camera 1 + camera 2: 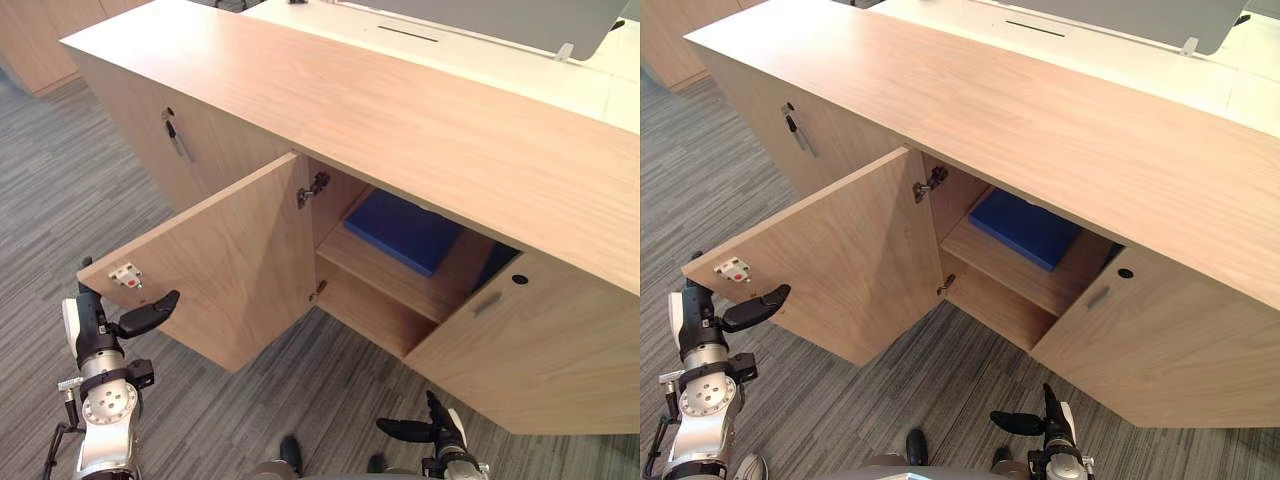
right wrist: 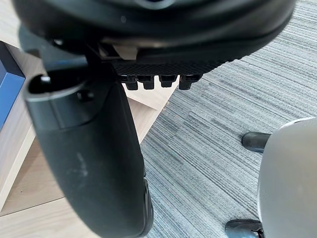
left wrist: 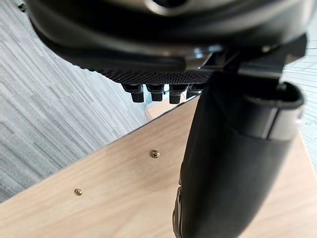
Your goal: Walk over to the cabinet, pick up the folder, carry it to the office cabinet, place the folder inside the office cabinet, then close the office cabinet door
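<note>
Left eye view: left hand by free edge of open door

Blue folder flat on shelf inside office cabinet, door open

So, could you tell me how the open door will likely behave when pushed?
The door looks a stiff wooden panel, so it should not flex. It hangs on hinges, so it would probably swing shut rather than slide.
</note>
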`<state>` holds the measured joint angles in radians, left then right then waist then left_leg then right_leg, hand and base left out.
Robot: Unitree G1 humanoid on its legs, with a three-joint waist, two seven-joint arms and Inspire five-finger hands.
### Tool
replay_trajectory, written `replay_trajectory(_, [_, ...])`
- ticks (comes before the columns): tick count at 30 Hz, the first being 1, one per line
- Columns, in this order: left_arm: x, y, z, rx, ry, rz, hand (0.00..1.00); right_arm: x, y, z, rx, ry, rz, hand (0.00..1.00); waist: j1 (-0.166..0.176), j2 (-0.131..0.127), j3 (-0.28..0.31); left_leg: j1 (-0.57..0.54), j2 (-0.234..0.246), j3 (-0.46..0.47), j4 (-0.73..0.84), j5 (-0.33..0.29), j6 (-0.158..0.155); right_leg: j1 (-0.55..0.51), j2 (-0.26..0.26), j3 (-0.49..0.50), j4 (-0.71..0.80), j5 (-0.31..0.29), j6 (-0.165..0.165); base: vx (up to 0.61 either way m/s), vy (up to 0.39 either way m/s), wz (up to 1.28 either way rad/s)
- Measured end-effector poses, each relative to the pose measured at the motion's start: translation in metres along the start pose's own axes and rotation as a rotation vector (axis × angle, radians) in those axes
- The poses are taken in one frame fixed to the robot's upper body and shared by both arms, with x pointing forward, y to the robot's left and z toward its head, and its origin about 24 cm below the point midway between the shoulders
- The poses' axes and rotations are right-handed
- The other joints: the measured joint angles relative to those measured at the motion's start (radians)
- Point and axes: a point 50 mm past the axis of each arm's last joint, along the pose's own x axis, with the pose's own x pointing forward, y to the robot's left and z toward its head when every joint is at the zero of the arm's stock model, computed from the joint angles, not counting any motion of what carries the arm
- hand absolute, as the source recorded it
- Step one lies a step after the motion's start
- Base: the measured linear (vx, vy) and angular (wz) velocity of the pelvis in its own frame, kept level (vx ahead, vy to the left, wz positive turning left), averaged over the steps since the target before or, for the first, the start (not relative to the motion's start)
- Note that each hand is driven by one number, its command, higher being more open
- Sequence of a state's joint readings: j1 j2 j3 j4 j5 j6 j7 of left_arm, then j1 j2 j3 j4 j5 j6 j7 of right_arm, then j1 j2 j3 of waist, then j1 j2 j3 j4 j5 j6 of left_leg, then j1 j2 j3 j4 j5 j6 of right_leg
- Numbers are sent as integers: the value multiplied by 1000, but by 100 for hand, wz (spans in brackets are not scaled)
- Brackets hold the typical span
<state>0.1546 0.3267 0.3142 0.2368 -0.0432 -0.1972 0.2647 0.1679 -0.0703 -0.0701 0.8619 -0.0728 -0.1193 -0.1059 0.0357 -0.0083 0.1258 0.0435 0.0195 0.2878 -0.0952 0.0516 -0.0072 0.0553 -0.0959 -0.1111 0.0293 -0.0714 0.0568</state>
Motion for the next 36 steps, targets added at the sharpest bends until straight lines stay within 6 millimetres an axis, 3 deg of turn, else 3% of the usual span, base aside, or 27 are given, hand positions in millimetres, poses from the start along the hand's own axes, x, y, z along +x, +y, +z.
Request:
replay_trajectory(6, [-45, -33, -19, -91, 95, -107, 100, -1, 0, -5, 2, 25, 0, 100, 1, 1, -10, 1, -6, 1, 0, 2, 3, -9, -8, 6, 19, 0, 0, -79, 24, 0])
replay_trajectory(12, [-114, -83, -44, -185, 280, -406, 100, -1, 3, -5, 10, 27, 1, 100, 2, 1, -11, -3, -10, 17, 0, 8, 10, -29, -17, 38, 24, -4, 13, -78, 39, -7])
replay_trajectory(16, [-150, -119, -41, -224, 320, -667, 100, -1, 5, -5, 11, 24, 0, 100, -3, 2, -13, -11, -20, 33, 0, 6, 11, -47, -21, 78, 28, -1, 25, -33, 65, -15])
replay_trajectory(17, [-165, -137, -35, -240, 320, -783, 100, -1, 8, -2, 9, 17, 9, 100, -18, 1, -16, -14, -22, 55, 0, 4, 14, -65, -20, 104, 36, 0, 27, -14, 44, -32])
replay_trajectory(20, [-176, -169, -24, -237, 280, -947, 100, 0, 11, 1, 5, 2, 14, 100, -54, 3, -31, -18, -24, 109, 0, -7, 19, -99, -19, 164, 41, 7, 37, 9, 53, -60])
replay_trajectory(23, [-163, -202, -2, -181, 139, -1093, 100, 1, 14, 8, -12, -25, 24, 100, -106, 5, -43, -13, -24, 195, 5, -26, 17, -136, -10, 248, 40, 42, 44, 32, 30, -87])
replay_trajectory(25, [-141, -216, 16, -150, 39, -1094, 100, 3, 17, 15, -27, -44, 37, 100, -139, 6, -44, -11, -23, 258, 6, -28, 21, -161, -1, 312, 25, 69, 47, 24, 9, -111])
replay_trajectory(26, [-119, -218, 25, -137, 2, -1046, 100, 4, 18, 18, -30, -52, 39, 100, -156, 8, -44, -11, -23, 298, 6, -35, 24, -174, 4, 354, 10, 90, 51, 13, -4, -89])
replay_trajectory(27, [-108, -218, 28, -125, -10, -1014, 100, 5, 18, 19, -29, -55, 38, 100, -165, 9, -43, -11, -24, 312, 6, -37, 25, -181, 7, 372, 3, 99, 52, 22, -18, -105])
replay_trajectory(29, [-63, -204, 38, -65, -65, -863, 100, 6, 18, 24, -29, -69, 34, 100, -198, 12, -42, -12, -24, 336, 6, -44, 22, -200, 16, 415, -13, 128, 55, 32, -58, -80])
replay_trajectory(30, [-52, -201, 40, -46, -76, -826, 100, 6, 17, 25, -30, -72, 32, 100, -202, 14, -40, -11, -24, 336, 6, -45, 21, -204, 19, 415, -14, 135, 54, 24, -92, -49])
replay_trajectory(31, [-29, -193, 46, -16, -93, -756, 100, 7, 14, 27, -33, -80, 28, 100, -208, 18, -38, -12, -17, 335, 6, -46, 19, -210, 22, 409, -15, 144, 54, 7, -80, -23])
replay_trajectory(32, [-29, -193, 46, -16, -93, -756, 100, 7, 14, 27, -33, -80, 28, 100, -208, 18, -38, -12, -17, 335, 6, -46, 19, -210, 22, 409, -15, 144, 54, -13, -113, 0])
replay_trajectory(33, [-4, -186, 56, 29, -119, -677, 100, 7, 10, 30, -35, -95, 23, 100, -227, 28, -33, -13, -19, 319, 6, -46, 19, -206, 15, 382, -15, 143, 53, -24, -92, 18])
replay_trajectory(36, [9, -184, 66, 55, -149, -646, 100, 8, 1, 32, -13, -101, -1, 100, -241, 47, -21, -18, -22, 281, 6, -44, 21, -197, 6, 332, -16, 138, 47, -41, -82, 39])
